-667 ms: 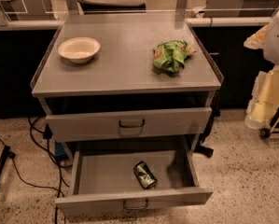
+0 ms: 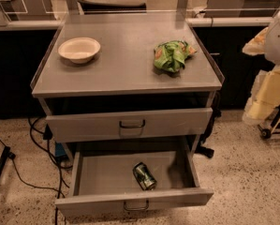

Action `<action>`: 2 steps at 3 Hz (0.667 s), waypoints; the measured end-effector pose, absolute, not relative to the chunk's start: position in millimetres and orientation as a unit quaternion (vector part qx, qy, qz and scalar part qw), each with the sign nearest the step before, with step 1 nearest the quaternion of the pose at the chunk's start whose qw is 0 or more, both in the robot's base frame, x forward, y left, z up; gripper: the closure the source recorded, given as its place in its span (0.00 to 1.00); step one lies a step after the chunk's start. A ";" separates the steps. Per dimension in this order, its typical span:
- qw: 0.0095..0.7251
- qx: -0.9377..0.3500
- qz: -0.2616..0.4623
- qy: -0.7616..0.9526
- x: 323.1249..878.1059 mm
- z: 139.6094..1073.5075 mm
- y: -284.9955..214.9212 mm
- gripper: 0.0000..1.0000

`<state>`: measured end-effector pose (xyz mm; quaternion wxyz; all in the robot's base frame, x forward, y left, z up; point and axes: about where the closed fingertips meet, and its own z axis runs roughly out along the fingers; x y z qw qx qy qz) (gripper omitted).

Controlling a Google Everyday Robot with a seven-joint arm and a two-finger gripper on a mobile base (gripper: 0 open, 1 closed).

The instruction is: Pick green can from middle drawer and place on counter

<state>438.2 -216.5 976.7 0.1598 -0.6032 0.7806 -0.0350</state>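
The green can lies ungrasped in the open middle drawer, so we reckon the claw, far right, wide open but closing, must reach down next.

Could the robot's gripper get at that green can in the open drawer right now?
Probably yes: the can lies alone in the pulled-out drawer, uncovered from above. The gripper itself is out of view.

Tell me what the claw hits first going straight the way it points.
The claw, at the right edge beside the counter, seems to point down. Straight on, it would likely meet the speckled floor first, right of the open middle drawer, not the green can; depth is unclear.
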 end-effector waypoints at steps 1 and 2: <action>0.166 -0.588 -0.039 0.791 437.9 964.4 -214.9 0.38; 0.176 -0.551 -0.024 0.815 440.0 928.9 -208.2 0.63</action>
